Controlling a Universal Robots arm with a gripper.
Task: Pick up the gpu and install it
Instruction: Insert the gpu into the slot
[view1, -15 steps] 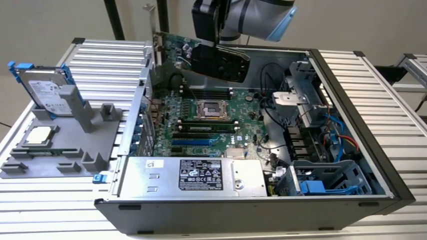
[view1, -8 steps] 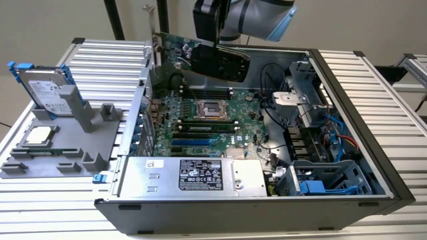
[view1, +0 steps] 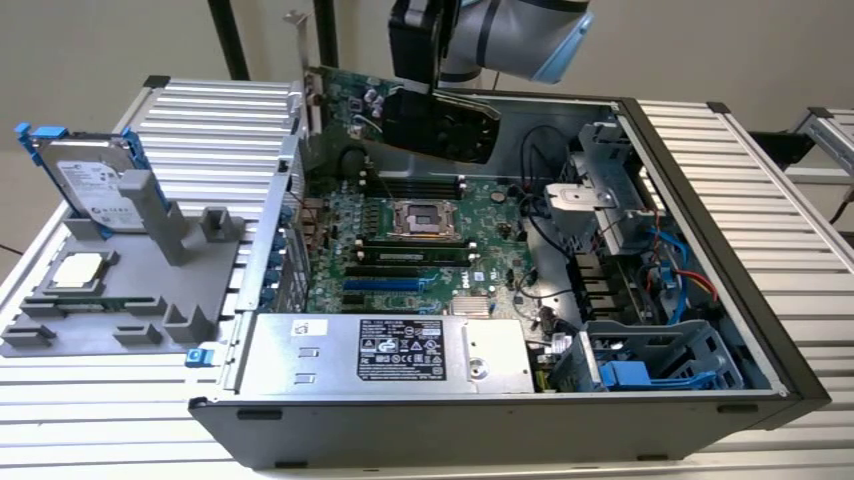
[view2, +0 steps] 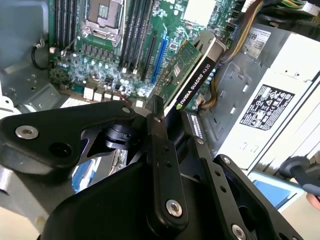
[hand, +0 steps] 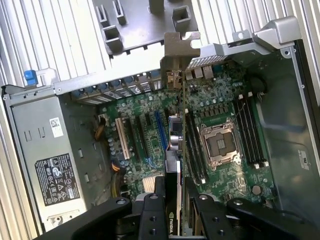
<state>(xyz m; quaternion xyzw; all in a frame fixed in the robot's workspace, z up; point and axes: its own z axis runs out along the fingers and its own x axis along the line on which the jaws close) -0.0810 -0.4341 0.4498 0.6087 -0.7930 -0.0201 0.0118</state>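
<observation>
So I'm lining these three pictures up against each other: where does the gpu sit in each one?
Exterior view: the gpu hangs in the tool above the open case's rear, toward the top middle.
Second wrist view: the gpu runs from the tool toward the motherboard.
First wrist view: seen edge-on, its bracket toward the case's rear wall.
Shared landmark: the empty CPU socket.

The tool holds the gpu above the open case, with open air under the card. Below, the motherboard lies exposed between the power supply and the case's back wall. The drive cage crowds the exterior view's right.
</observation>
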